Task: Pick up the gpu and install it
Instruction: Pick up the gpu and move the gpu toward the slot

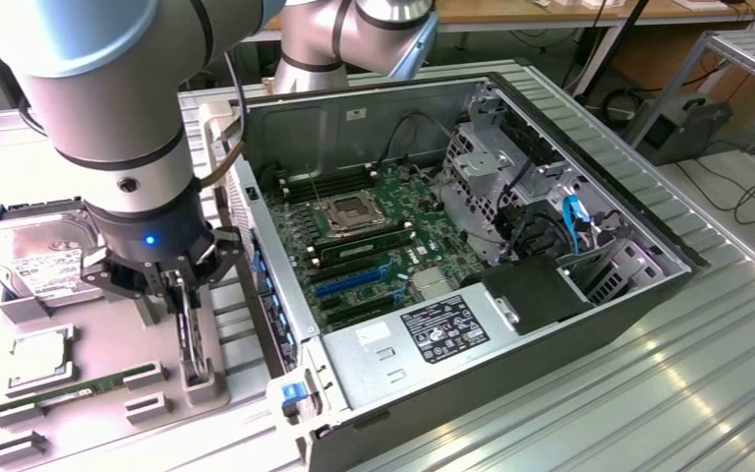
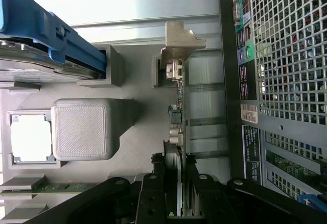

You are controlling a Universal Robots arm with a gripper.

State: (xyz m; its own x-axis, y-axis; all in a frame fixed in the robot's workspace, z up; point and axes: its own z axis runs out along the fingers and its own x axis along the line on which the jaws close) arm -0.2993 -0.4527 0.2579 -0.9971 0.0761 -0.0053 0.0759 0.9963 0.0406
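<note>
The gpu (image 1: 192, 334) is a thin dark card standing on edge in a grey holder on the parts tray (image 1: 89, 334), at the exterior view's left beside the open computer case (image 1: 312, 128). My gripper (image 1: 178, 287) comes down on its upper edge. In the wrist view the gpu (image 2: 174, 134) runs lengthwise away from the gripper (image 2: 175, 167), with its silver bracket (image 2: 180, 43) at the far end. The two black fingers (image 2: 153, 188) press against the card from both sides. The card still rests in its holder.
A hard drive in a blue frame (image 1: 36, 256) (image 2: 46, 35), a CPU (image 1: 39, 356) (image 2: 30, 138) and a green RAM stick (image 1: 76, 386) lie on the same tray. The motherboard (image 1: 365, 246) with blue slots (image 1: 351, 280) is exposed. The case's perforated wall (image 2: 286, 55) stands close beside the card.
</note>
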